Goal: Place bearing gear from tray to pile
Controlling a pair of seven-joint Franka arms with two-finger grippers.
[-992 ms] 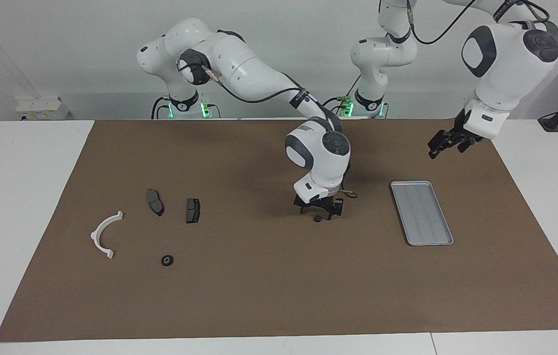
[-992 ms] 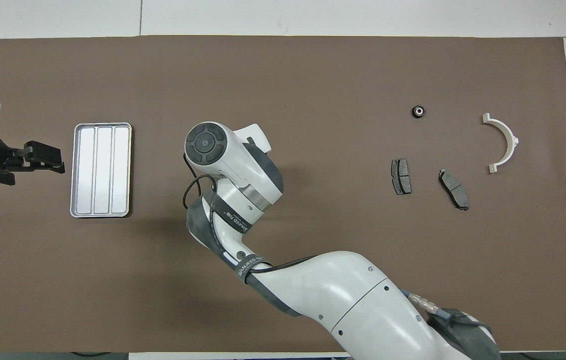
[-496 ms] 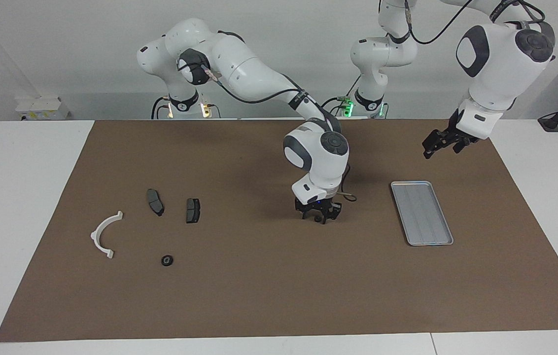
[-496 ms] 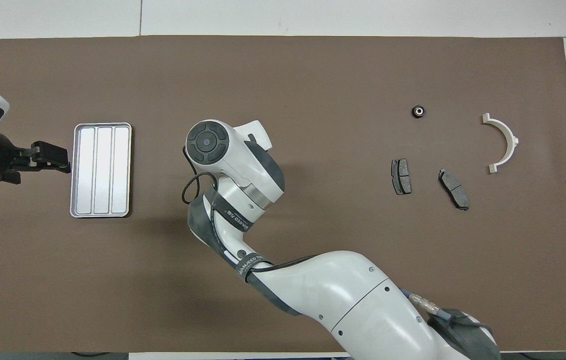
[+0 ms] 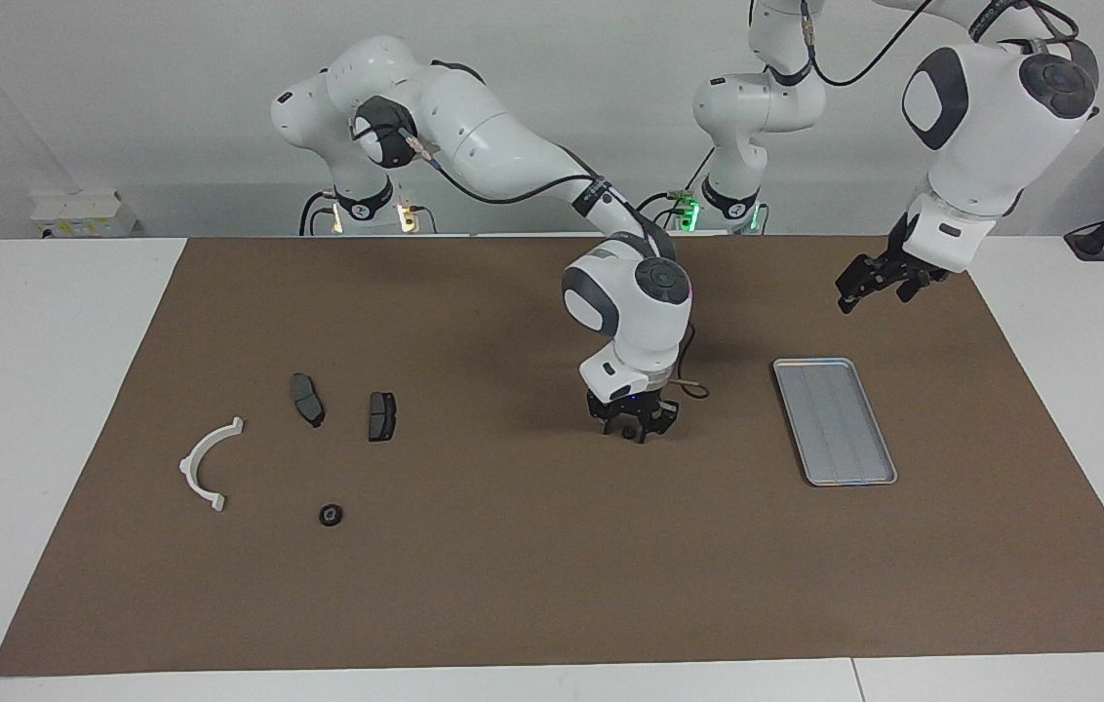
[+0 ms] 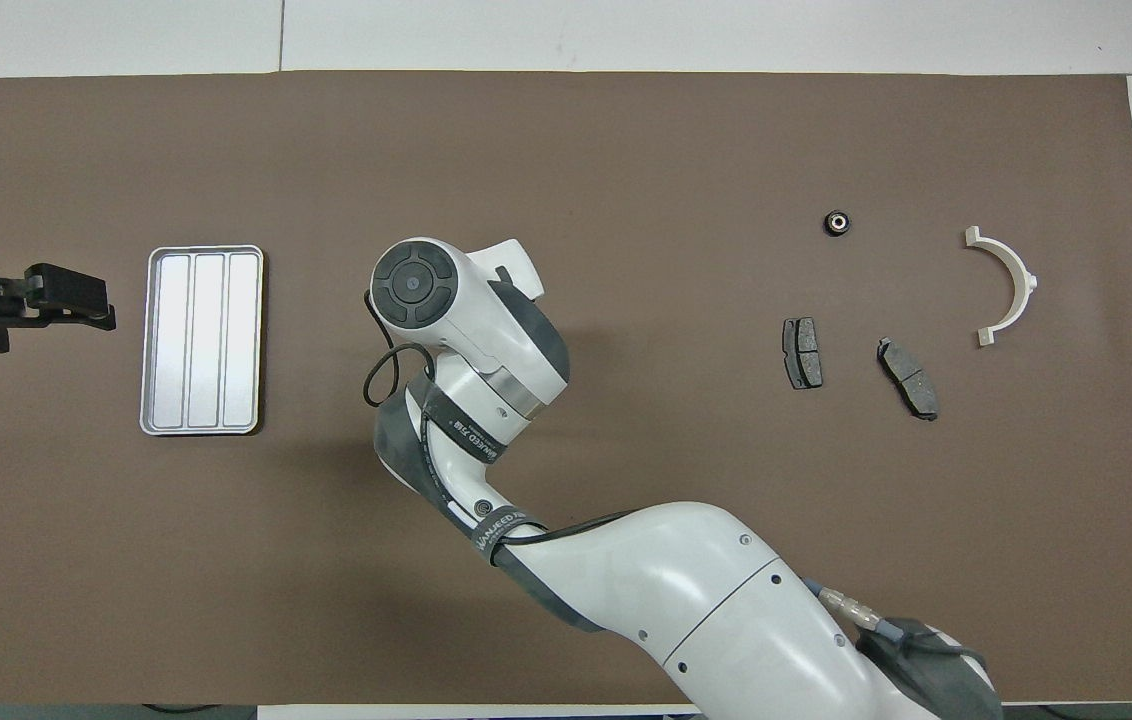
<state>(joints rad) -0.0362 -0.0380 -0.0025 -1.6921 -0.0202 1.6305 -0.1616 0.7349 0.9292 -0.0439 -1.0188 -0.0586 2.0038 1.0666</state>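
My right gripper is low over the middle of the brown mat, shut on a small black bearing gear. The overhead view hides both under the right arm's wrist. The silver ridged tray lies empty toward the left arm's end. The pile lies toward the right arm's end: two dark brake pads, a white half-ring bracket and a second bearing gear. My left gripper hangs in the air over the mat beside the tray.
The brown mat covers most of the white table. A cable loop hangs at the right wrist. A small white box sits at the table's edge by the wall.
My right gripper's fingers have closed on the bearing gear that lay between them on the mat. My left gripper has shifted a little, ending farther from the tray.
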